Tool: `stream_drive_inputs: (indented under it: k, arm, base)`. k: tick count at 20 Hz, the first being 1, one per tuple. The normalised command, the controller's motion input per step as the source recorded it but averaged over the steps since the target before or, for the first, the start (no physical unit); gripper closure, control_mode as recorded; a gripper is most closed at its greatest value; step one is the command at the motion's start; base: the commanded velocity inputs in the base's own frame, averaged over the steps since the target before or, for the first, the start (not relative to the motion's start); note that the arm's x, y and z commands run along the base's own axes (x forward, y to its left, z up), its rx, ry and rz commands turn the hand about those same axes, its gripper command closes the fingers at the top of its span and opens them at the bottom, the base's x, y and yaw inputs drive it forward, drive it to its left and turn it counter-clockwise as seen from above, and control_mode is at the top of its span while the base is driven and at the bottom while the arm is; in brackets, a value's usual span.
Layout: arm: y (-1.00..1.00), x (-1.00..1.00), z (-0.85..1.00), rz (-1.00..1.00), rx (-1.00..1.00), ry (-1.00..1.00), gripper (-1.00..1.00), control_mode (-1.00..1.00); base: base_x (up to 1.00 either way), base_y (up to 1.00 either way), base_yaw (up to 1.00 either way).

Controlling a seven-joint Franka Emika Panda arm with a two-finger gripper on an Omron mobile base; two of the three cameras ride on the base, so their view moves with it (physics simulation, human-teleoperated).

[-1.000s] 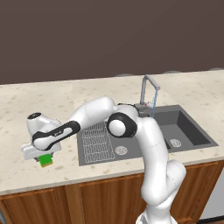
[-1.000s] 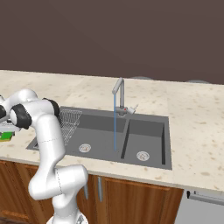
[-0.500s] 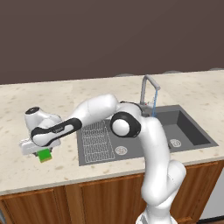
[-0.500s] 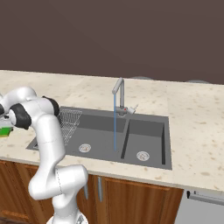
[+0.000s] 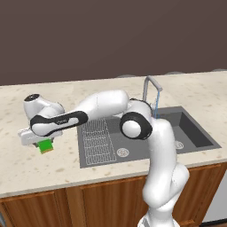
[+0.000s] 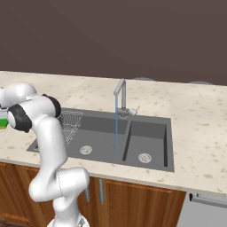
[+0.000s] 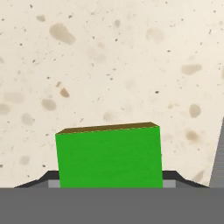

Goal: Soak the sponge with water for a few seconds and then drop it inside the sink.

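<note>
The green sponge [image 5: 44, 146] with its thin brown layer hangs just above the speckled counter, left of the sink [image 5: 195, 133]. My gripper [image 5: 41, 142] is shut on it. In the hand view the sponge [image 7: 109, 155] sits between the two dark fingertips [image 7: 47, 179], with bare counter behind it. A thin blue stream of water [image 5: 156, 106] runs from the curved faucet [image 5: 150, 84] into the sink. From the right base view the sponge [image 6: 2, 122] shows at the far left edge, well away from the water [image 6: 116, 128].
A ribbed wire drainboard [image 5: 95, 141] covers the sink's left part, between the sponge and the stream. The sink [image 6: 102, 128] has two basins with round silver drains [image 6: 144, 157]. My own arm arches across the drainboard. Wooden cabinets sit below the counter.
The hand has risen a little off the counter with the sponge held in it. The water keeps running.
</note>
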Motion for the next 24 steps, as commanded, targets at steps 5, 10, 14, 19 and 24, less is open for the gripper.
stream_drive_inputs:
  k: [5,10,14,19,24]
  arm:
    - [-0.38,-0.21,0.63,0.02,0.06,-0.09,1.00,-1.00]
    - [-0.42,-0.28,0.67,0.02,0.08,-0.12,1.00,-1.00]
    - [-0.49,-0.30,0.46,0.01,0.07,-0.13,1.00,-1.00]
    - [-0.64,-0.28,0.25,0.01,0.07,-0.13,1.00,-1.00]
    - [-0.77,-0.11,0.13,0.00,0.07,-0.12,1.00,-1.00]
  base:
    - [0.00,0.00,0.00]
    - [0.00,0.00,0.00]
    - [0.00,0.00,0.00]
    - [0.00,0.00,0.00]
    - [0.00,0.00,0.00]
